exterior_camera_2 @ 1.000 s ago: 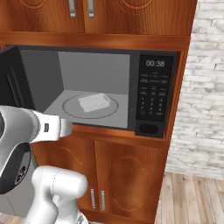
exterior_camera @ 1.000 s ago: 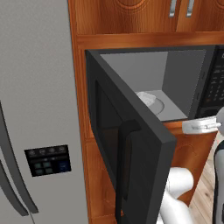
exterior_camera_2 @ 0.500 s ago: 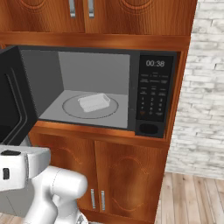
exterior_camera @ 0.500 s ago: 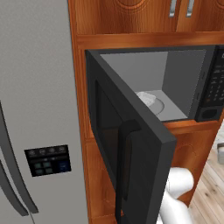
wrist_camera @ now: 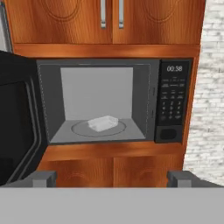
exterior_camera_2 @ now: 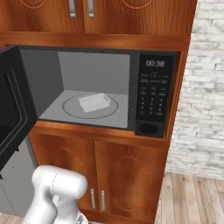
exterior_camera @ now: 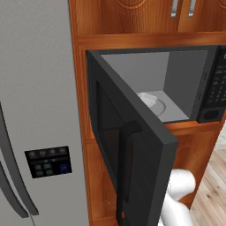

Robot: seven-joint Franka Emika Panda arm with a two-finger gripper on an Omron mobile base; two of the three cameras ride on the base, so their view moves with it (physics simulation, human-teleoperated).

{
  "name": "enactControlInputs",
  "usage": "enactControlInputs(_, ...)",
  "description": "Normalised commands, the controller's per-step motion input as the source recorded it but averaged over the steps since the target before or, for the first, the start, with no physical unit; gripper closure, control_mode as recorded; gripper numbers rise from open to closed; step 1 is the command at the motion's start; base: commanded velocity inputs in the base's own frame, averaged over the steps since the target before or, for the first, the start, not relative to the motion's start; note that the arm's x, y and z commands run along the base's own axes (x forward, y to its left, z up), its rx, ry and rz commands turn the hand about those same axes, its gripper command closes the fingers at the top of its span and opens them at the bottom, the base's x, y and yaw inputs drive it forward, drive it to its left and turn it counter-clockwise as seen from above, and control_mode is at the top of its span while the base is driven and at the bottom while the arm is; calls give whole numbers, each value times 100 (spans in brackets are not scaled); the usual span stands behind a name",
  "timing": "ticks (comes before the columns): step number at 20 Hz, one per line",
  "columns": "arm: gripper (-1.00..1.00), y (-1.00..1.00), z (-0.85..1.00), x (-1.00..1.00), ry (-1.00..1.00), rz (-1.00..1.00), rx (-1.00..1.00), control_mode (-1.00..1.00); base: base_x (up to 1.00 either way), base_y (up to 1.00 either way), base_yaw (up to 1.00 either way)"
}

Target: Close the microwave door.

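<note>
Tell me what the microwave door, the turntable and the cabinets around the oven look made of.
The microwave door: dark grey matte panel, probably metal or plastic, its darker window looking like tinted glass. The turntable: seemingly clear glass, the grey floor showing through. The cabinets: reddish-brown wood with visible grain and a slight sheen.

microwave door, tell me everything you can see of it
The microwave door is a wide, flat, dark grey panel with a darker rounded-rectangle window and a vertical black bar handle near its free edge. It looks like matte plastic or metal. It stands wide open, hinged on the left side of the microwave and swung out toward the cameras, so the light grey cavity shows. It juts out beside the grey fridge. Nothing touches it; the gripper faces the oven, fingers apart, short of the door.
</note>
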Motion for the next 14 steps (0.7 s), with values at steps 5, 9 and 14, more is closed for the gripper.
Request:
enactControlInputs(5, -100, 82, -61, -15, -10, -16, -4, -100, 0, 0, 0)
enactControlInputs(9, -100, 89, -77, 0, -12, -12, -1, -100, 0, 0, 0)
enactControlInputs(14, -100, 84, -56, -1, -11, -12, -3, -100, 0, 0, 0)
